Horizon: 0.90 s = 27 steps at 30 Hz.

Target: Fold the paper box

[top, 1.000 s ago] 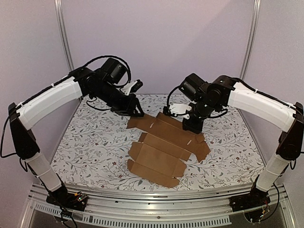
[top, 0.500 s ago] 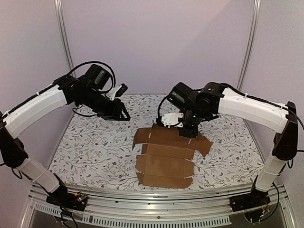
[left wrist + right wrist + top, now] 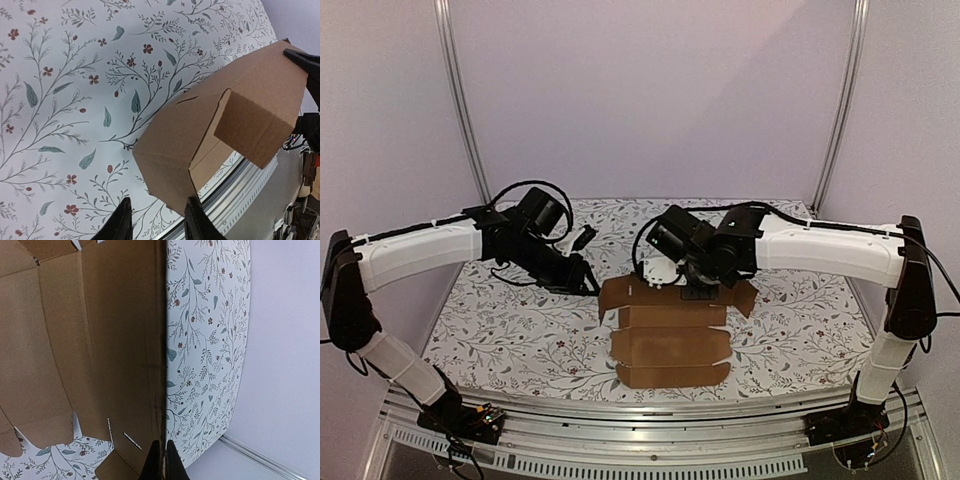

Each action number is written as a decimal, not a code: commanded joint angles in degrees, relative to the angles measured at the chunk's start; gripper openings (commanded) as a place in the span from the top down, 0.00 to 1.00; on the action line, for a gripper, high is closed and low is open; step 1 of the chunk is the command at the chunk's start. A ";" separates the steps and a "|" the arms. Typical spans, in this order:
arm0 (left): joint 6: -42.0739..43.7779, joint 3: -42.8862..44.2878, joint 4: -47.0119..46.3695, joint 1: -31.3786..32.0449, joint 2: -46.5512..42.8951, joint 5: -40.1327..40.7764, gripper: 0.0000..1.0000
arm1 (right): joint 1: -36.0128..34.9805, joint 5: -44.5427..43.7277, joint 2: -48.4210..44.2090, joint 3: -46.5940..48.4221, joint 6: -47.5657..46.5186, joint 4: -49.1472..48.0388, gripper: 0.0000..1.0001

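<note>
The table (image 3: 490, 330) wears a floral-print cover, and the paper box (image 3: 670, 335) lies near its middle as a partly folded brown cardboard sheet, its panels running from the near edge toward the far side, with small flaps sticking out at both ends. The right arm (image 3: 820, 250) reaches in over the far edge of the sheet, where the right gripper (image 3: 698, 292) sits. In the right wrist view its fingers (image 3: 155, 462) are pressed together, pinching that far edge of the cardboard (image 3: 100, 340). The left arm (image 3: 420, 255) comes in from the other side, and the left gripper (image 3: 588, 285) hangs just beside the box's far-left corner. In the left wrist view its fingers (image 3: 122, 220) stand partly apart, holding nothing; the cardboard corner (image 3: 200, 130), with one flap raised, lies just ahead of them
</note>
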State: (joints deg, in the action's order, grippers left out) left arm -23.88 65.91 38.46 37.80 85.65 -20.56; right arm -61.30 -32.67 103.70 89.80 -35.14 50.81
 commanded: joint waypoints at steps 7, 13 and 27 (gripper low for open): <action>-3.87 -6.12 -13.43 -0.62 5.58 -3.18 0.66 | -2.86 -7.09 1.64 -4.70 1.05 -10.34 1.00; -5.40 -6.54 -16.37 -0.54 7.10 -3.32 0.66 | -4.15 -9.60 1.65 -8.34 2.64 -14.01 1.00; -5.73 -8.52 -17.66 1.34 7.87 0.31 0.66 | -6.26 -11.32 1.64 -11.74 6.67 -16.53 1.00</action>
State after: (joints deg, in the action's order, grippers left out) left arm -29.21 59.35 21.65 38.24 93.45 -22.17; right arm -66.41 -41.78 104.47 79.70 -30.74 36.75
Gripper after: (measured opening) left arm 0.336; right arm 0.009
